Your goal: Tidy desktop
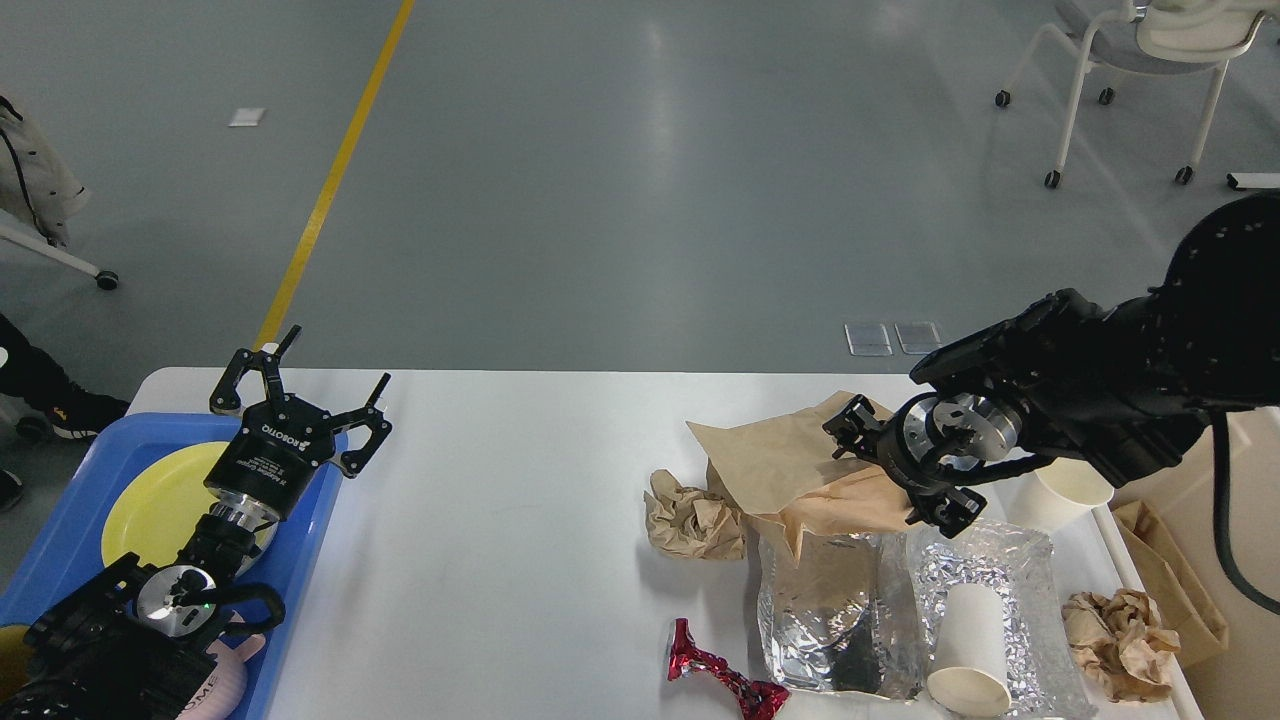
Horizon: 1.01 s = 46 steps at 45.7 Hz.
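The white desktop (520, 520) carries litter on its right half: a flat brown paper bag (790, 460), a crumpled brown paper ball (690, 520), two foil sheets (830, 610), a paper cup lying on its side (965, 640) on the right foil, an upright paper cup (1065, 485), a red foil wrapper (720, 678) and another crumpled paper (1115, 640). My right gripper (888, 472) is open and empty, low over the brown paper bag's right end. My left gripper (310, 385) is open and empty over the blue tray's right edge.
A blue tray (60, 540) at the left holds a yellow plate (150, 500) and a pink item (218, 685). A cream bin (1245, 620) with a brown bag (1170, 575) inside stands at the right. A chair (1130, 60) stands far back.
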### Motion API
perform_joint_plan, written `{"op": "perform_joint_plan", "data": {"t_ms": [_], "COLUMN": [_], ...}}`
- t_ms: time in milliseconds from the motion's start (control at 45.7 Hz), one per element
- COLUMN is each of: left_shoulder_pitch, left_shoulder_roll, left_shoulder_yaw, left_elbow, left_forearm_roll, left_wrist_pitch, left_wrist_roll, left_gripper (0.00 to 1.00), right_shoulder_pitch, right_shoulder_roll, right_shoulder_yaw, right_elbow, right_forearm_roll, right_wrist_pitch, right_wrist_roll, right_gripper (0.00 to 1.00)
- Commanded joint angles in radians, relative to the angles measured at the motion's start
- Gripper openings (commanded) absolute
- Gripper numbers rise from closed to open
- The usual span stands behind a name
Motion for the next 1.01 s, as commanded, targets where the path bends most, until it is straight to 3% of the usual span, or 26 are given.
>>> {"op": "perform_joint_plan", "data": {"t_ms": [0, 44, 109, 197, 635, 766, 985], "left_shoulder_pitch": [0.0, 0.0, 0.0, 0.0, 0.0, 0.0, 0.001], "left_shoulder_roll": [0.0, 0.0, 0.0, 0.0, 0.0, 0.0, 0.002], "left_shoulder_yaw": [0.0, 0.0, 0.0, 0.0, 0.0, 0.0, -0.001], "left_elbow": [0.0, 0.0, 0.0, 0.0, 0.0, 0.0, 0.0], "left_forearm_roll": [0.0, 0.0, 0.0, 0.0, 0.0, 0.0, 0.0], "left_wrist_pitch": [0.0, 0.0, 0.0, 0.0, 0.0, 0.0, 0.0], "left_wrist_roll": [0.0, 0.0, 0.0, 0.0, 0.0, 0.0, 0.002], "left_gripper": [0.99, 0.99, 0.99, 0.99, 0.99, 0.99, 0.99], "right_shoulder_pitch": [-0.022, -0.031, -0.043, -0.046, 0.003, 0.206, 0.588], "right_shoulder_roll": [0.002, 0.002, 0.002, 0.002, -0.024, -0.081, -0.106], "right_shoulder_yaw": [0.021, 0.027, 0.032, 0.032, 0.052, 0.001, -0.175], "right_elbow": [-0.009, -0.01, -0.013, -0.013, 0.013, 0.086, 0.053], "right_forearm_roll": [0.0, -0.003, -0.008, -0.011, -0.081, -0.14, -0.368], "right_wrist_pitch": [-0.036, -0.047, -0.064, -0.051, -0.03, 0.117, 0.513], "right_wrist_roll": [0.005, 0.007, 0.013, 0.036, 0.061, 0.073, 0.09], "right_gripper": [0.7, 0.54, 0.46, 0.0, 0.0, 0.0, 0.0]}}
